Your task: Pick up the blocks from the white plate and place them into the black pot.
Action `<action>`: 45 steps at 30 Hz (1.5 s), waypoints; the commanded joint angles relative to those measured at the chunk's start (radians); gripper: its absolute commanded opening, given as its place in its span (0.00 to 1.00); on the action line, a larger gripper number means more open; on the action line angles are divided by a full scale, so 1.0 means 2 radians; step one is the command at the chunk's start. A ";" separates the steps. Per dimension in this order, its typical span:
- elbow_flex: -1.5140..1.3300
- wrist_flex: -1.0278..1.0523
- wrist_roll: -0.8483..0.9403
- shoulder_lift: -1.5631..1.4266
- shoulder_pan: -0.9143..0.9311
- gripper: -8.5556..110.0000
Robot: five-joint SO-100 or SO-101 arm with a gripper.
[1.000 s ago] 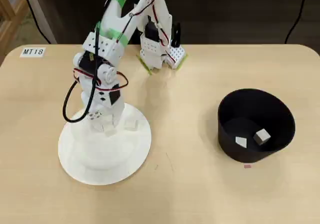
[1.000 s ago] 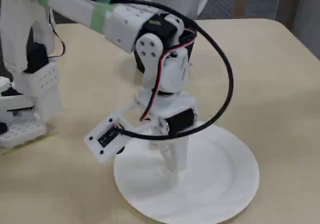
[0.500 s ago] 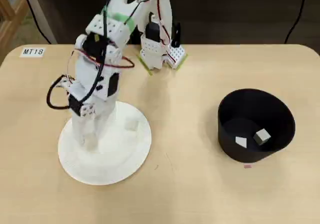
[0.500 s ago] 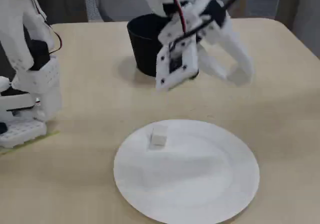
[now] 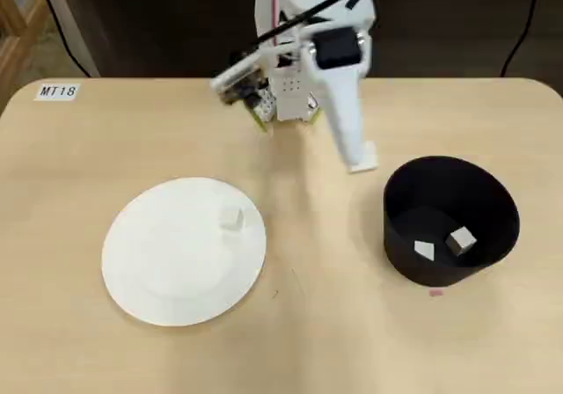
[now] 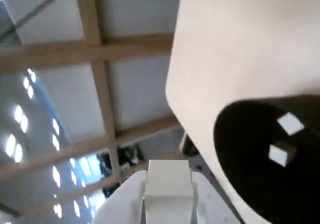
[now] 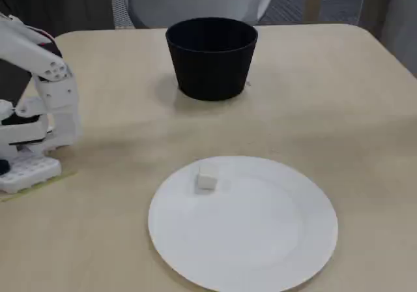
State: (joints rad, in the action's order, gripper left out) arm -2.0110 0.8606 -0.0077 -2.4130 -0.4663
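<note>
The white plate [image 5: 176,271] lies at the left of the table in the overhead view, with one small pale block [image 5: 230,219] on its upper right part; the fixed view shows that block [image 7: 207,176] on the plate [image 7: 260,253] too. The black pot [image 5: 400,227] stands at the right and holds two blocks [image 5: 460,240]; the wrist view shows them inside the pot [image 6: 240,154]. My gripper [image 5: 361,159] hangs raised just left of the pot's rim, shut on another block [image 6: 168,180]. In the fixed view the pot [image 7: 212,64] stands behind the plate, and the gripper is out of view.
The arm's base [image 5: 283,97] sits at the table's back edge, and shows at the left of the fixed view [image 7: 36,132]. A label reading MT18 [image 5: 59,91] lies at the back left corner. A tiny pink mark [image 5: 435,292] is in front of the pot.
The arm has lifted off the plate and swung right toward the pot, carrying a block. One block stays on the plate.
</note>
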 commanded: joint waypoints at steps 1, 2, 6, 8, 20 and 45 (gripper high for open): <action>-0.016 -0.009 0.010 -0.008 -0.067 0.05; -0.022 -0.010 0.012 -0.002 -0.081 0.05; -0.018 -0.006 0.029 0.047 -0.109 0.05; -0.007 -0.001 0.033 0.067 -0.113 0.05; 0.241 0.137 0.099 0.292 -0.110 0.05; 0.253 0.123 0.042 0.271 0.018 0.05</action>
State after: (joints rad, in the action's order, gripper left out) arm -1.5570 1.1351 0.1243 -1.8070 -0.5047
